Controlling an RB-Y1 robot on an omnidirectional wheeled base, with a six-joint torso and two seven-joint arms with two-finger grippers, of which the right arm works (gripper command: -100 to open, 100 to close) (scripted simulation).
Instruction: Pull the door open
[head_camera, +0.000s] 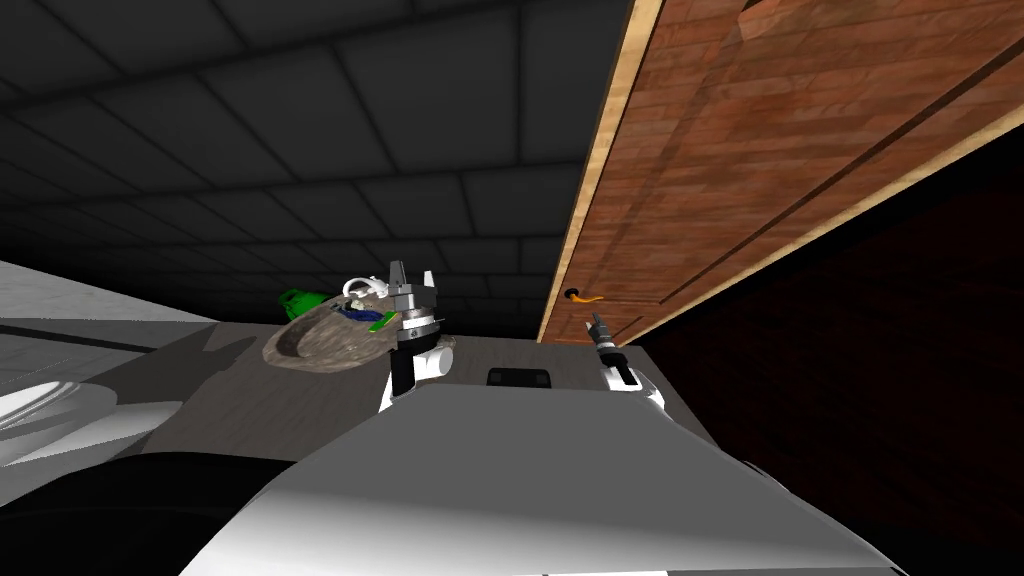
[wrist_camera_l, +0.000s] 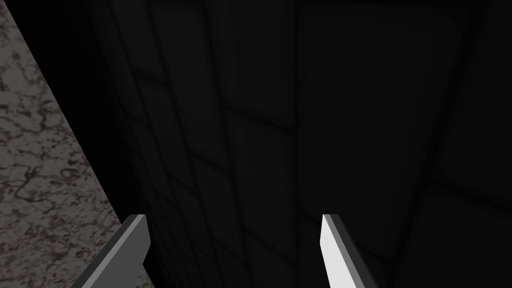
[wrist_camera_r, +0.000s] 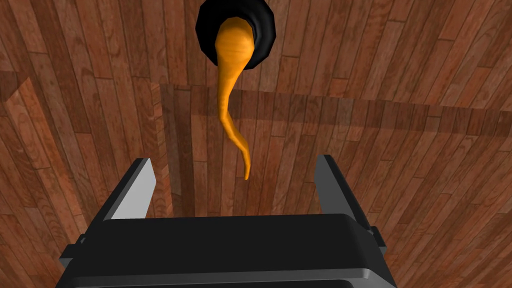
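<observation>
Stone basin (head_camera: 320, 345): mottled grey-brown, lying below the left jaws and out to their left. Small green, white and blue things sit at its far rim, too small to name.
Left gripper (head_camera: 412, 272): raised over the basin's right end. The jaws are released and hold nothing, and the two fingers (wrist_camera_l: 135, 245) stand well apart.
Tiled wall (wrist_camera_l: 280, 125): dark, straight ahead of the left jaws. A strip of mottled grey stone (wrist_camera_l: 40, 165) lies off the outer side of one finger.
Door handle (wrist_camera_r: 230, 100): an orange curved lever on a round black rose (wrist_camera_r: 260, 30), just ahead of the right jaws. Its thin tip lines up with the gap between them and touches neither finger.
Right gripper (wrist_camera_r: 235, 159): the jaws are released and spread to either side of the lever's tip, grasping nothing. It is near the handle but not on it.
Door (head_camera: 760, 130): reddish-brown planked wood, directly ahead of the right jaws. A pale frame edge (head_camera: 600, 170) runs along its left side.
Black area (head_camera: 880, 380): to the right of the door and of the right jaws.
</observation>
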